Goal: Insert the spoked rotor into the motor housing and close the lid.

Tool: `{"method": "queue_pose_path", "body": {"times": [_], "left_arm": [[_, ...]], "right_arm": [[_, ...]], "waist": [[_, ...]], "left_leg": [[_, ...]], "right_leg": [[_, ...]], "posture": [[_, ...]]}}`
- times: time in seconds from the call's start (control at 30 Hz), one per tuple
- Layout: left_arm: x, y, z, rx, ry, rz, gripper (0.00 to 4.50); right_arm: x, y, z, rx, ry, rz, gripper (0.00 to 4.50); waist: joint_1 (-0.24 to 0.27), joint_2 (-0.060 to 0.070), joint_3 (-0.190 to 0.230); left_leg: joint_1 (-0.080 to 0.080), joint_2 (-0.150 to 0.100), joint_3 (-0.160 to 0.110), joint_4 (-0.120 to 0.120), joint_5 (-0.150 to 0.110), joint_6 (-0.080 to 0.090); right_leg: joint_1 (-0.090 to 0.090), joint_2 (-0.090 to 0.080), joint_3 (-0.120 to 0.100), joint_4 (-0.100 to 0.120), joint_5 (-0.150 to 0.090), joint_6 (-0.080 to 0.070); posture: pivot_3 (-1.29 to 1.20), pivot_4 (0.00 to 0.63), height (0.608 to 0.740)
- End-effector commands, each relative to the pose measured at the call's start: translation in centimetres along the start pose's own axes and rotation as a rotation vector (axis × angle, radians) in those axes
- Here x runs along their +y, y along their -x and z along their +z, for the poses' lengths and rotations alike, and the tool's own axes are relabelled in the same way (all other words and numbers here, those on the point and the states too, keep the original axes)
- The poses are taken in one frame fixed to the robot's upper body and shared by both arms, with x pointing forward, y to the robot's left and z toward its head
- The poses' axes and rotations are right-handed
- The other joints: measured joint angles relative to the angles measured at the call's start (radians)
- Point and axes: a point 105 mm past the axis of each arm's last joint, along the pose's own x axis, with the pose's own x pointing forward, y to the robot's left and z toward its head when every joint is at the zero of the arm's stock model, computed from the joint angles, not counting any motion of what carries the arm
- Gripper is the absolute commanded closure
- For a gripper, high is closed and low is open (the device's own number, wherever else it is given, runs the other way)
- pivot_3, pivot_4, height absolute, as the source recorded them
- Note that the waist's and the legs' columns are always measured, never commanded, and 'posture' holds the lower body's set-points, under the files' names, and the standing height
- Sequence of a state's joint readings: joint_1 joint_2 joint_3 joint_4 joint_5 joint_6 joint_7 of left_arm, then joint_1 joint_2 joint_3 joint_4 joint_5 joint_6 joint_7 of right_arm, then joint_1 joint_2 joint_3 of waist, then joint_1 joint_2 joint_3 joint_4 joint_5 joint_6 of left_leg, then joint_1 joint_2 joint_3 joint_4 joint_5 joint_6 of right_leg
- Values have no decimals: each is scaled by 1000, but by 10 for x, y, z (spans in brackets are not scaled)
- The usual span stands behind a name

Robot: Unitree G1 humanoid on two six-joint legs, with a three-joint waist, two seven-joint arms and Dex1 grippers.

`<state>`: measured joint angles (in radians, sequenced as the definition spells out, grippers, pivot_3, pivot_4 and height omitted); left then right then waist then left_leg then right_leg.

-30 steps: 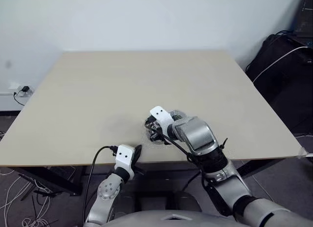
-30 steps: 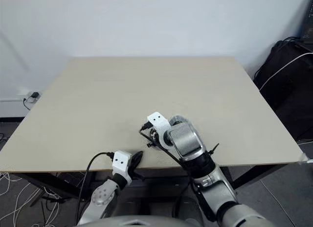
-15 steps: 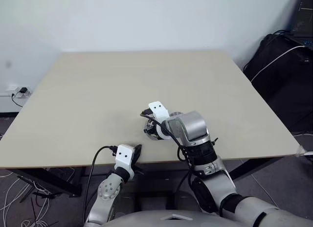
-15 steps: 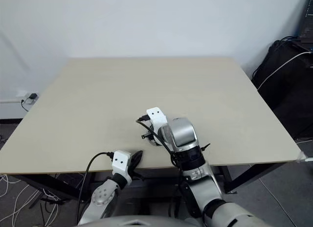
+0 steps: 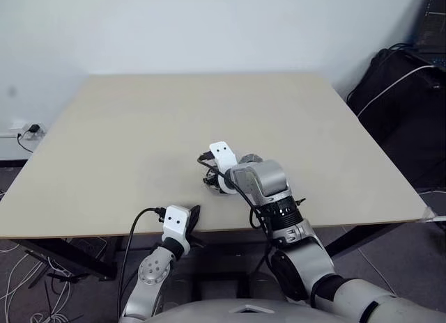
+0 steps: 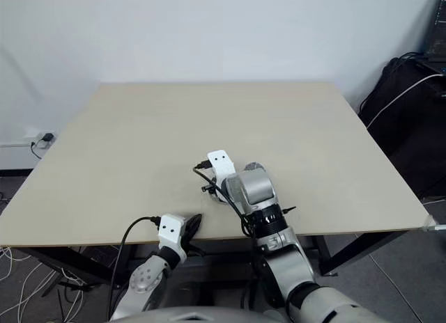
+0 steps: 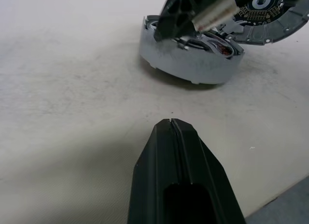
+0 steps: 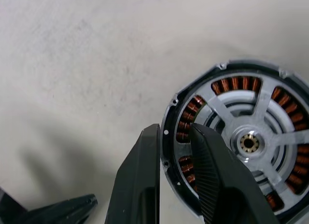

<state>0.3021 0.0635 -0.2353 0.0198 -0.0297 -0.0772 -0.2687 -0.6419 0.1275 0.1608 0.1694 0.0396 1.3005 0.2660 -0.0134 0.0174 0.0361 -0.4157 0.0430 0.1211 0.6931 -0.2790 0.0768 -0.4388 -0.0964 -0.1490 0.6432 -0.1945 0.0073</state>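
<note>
The motor housing (image 8: 170, 137), a round grey cup ringed with copper windings, sits on the table near its front edge. The silver spoked rotor (image 8: 227, 120) lies inside it. My right gripper (image 8: 174, 132) points down at the housing's left side, open by a narrow gap. One finger (image 8: 145, 175) is outside the rim and the other is over the windings. The lid (image 7: 264, 12), dark face with gold marks up, rests tilted just behind the housing (image 7: 190, 57). My left gripper (image 7: 171, 121) is shut and empty, hovering low a short way in front of the housing.
The beige table (image 5: 139, 128) spreads wide behind and to both sides of the parts. My left gripper (image 5: 194, 215) sits right at its front edge. A black bag with cables (image 5: 404, 93) stands off the table's right side, and a wall socket (image 5: 28, 129) is at far left.
My right wrist has shifted a little farther onto the table and to the left, and the forearm has swung in beneath it. The left arm has stayed still.
</note>
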Motion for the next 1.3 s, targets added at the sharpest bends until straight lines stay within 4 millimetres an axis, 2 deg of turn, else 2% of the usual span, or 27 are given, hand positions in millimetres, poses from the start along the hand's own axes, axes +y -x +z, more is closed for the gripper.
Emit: {"method": "queue_pose_path", "body": {"times": [0.03, 0.1, 0.2, 0.33, 0.43, 0.6, 0.73, 0.8, 1.0, 1.3], "left_arm": [[0, -2, 15, -59, -9, -4, 4500], [1, -3, 15, -59, -12, -5, 4500], [1, -3, 16, -61, -13, -5, 4500], [2, -3, 17, -61, -16, -3, 4500], [2, -2, 17, -58, -16, -2, 4500], [2, -1, 18, -61, -20, -4, 4500], [2, -1, 19, -66, -27, -4, 4500], [2, -1, 20, -66, -30, -6, 4500], [2, -1, 22, -68, -41, -17, 4500], [2, -2, 24, -64, -51, -29, 4500]], "right_arm": [[24, 12, 28, -139, 74, 73, 3440], [30, 14, 28, -154, 101, 97, 3440], [28, 10, 24, -140, 122, 76, 2930], [28, 9, 26, -164, 133, 80, 1638], [45, 18, 37, -256, 179, 174, 664], [89, 57, 57, -543, 367, 425, 664], [111, 91, 61, -815, 567, 500, 664], [117, 100, 59, -899, 608, 508, 664], [123, 102, 50, -950, 665, 527, 664], [119, 94, 47, -928, 701, 478, 664]], "waist": [[-3, 0, 0], [-7, 0, 0], [-10, 0, 0], [-10, 0, 0], [-12, 0, 0], [-13, 0, 0], [-11, -2, 0], [-11, -2, 0], [-9, -4, 0], [-2, -4, -1]], "left_leg": [[0, 0, 0, 0, 0, 0], [0, 0, 0, -1, 0, 0], [0, 0, 1, -2, 0, 0], [0, 0, 1, -1, 0, -1], [0, 0, 2, -2, 0, -1], [0, 1, 2, -2, 0, 0], [0, 0, 2, -2, 0, -1], [1, 0, 2, -2, -1, -1], [2, 1, 2, -2, 0, -1], [2, 1, 2, -2, 0, -1]], "right_leg": [[-1, 1, 0, 0, 1, 1], [-1, 2, 0, 0, 1, 2], [-1, 2, 0, 0, 1, 2], [-1, 1, 0, 0, 1, 1], [-1, 1, 0, 0, 1, 1], [-2, 2, 0, 0, 1, 2], [-1, 2, 0, -1, 0, 2], [-1, 2, 0, -1, 0, 1], [0, 2, 0, -1, 0, 0], [0, 1, 1, -1, -1, 0]], "posture": [[0, 0, 740], [0, 0, 740], [0, 0, 740], [0, 0, 740], [0, 0, 740], [0, 0, 740], [0, 0, 740], [0, 0, 740], [0, 0, 740], [0, 0, 740]]}}
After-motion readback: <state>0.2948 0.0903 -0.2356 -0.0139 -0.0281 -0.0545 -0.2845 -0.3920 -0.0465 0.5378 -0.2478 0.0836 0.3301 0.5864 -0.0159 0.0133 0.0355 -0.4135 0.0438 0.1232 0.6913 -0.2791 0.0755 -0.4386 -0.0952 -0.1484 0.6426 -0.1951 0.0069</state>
